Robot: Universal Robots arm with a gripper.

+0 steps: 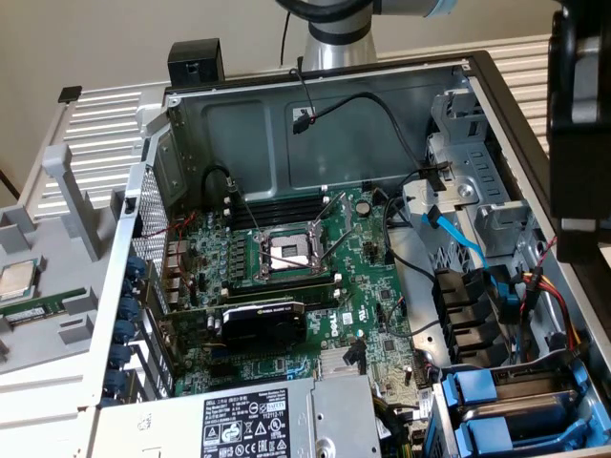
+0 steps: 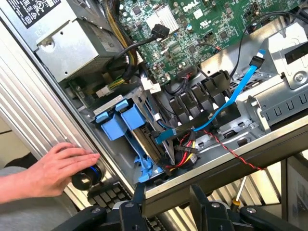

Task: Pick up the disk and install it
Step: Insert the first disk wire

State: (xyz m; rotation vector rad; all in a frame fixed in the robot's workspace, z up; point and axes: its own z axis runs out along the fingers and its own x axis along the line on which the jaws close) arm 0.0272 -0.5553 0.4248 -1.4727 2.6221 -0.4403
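Wrist view: black tool (image 2: 168, 196), parted, near two blue plastic carriers (image 2: 122, 122).

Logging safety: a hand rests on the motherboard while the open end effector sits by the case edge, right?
No. The wrist view shows the hand on a black knob outside the case; the end effector is open by the case edge.

We record an open case (image 1: 286, 124) holding a green motherboard (image 1: 377, 286), CPU socket (image 1: 286, 253) near its middle, black card (image 1: 263, 322) just beside. Labelled power supply (image 1: 248, 420) adjoins. A CPU chip (image 1: 17, 279) lies outside, at the exterior view's left.
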